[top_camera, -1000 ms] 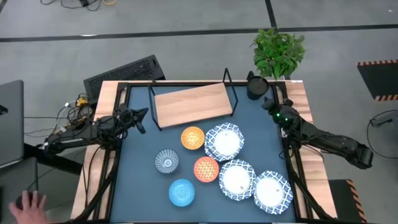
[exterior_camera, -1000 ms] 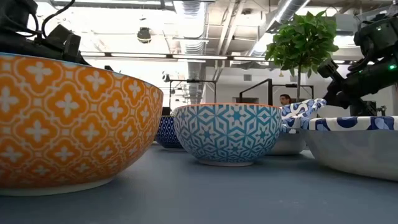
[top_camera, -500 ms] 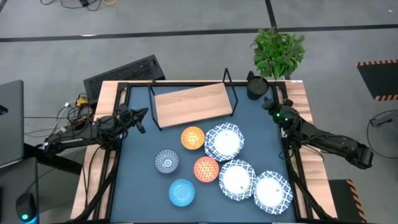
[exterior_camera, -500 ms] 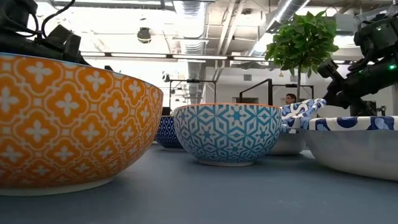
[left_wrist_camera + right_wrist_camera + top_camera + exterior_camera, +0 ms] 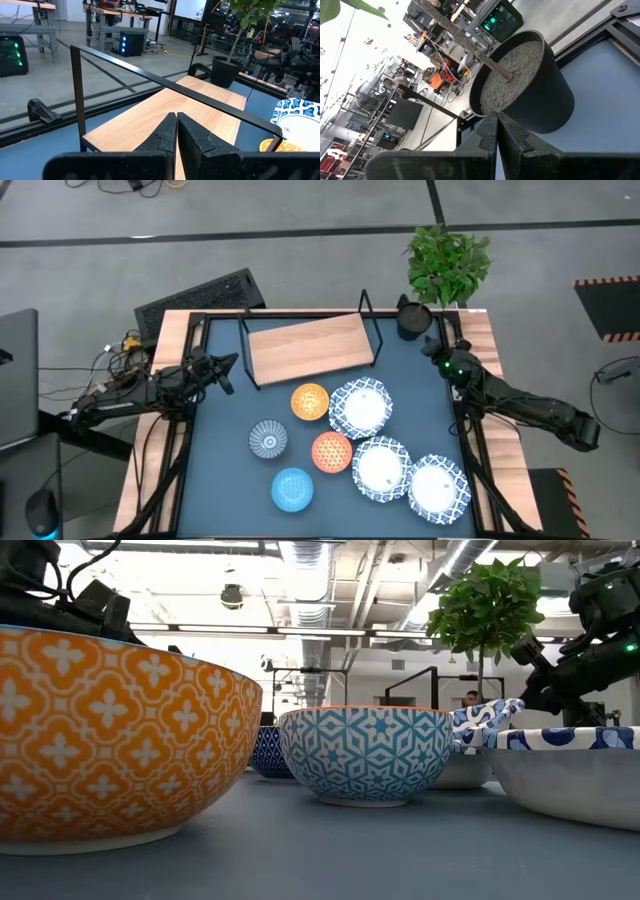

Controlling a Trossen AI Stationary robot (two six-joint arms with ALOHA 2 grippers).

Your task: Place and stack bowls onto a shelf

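Seven bowls rest on their bases on the dark-blue tabletop: yellow-orange (image 5: 310, 401), grey-blue patterned (image 5: 268, 440), red-orange (image 5: 332, 451), light blue (image 5: 292, 488), and three larger white ones with blue rims (image 5: 361, 407) (image 5: 380, 469) (image 5: 438, 487). The light-wood shelf (image 5: 310, 345) with its black wire frame lies at the table's far side and carries nothing. My left gripper (image 5: 232, 365) is shut and empty at the shelf's left end; the left wrist view shows it too (image 5: 176, 132). My right gripper (image 5: 437, 345) is shut and empty near the far right corner, seen also in the right wrist view (image 5: 496, 131).
A black pot (image 5: 413, 318) with a green plant stands at the far right corner, just ahead of my right gripper; it also shows in the right wrist view (image 5: 520, 85). A raised black frame (image 5: 196, 330) runs around the table. Cables and a computer mouse lie off the table's left.
Both arms and all bowls have kept still. A person's hand at the lower left, off the table, has gone out of view.
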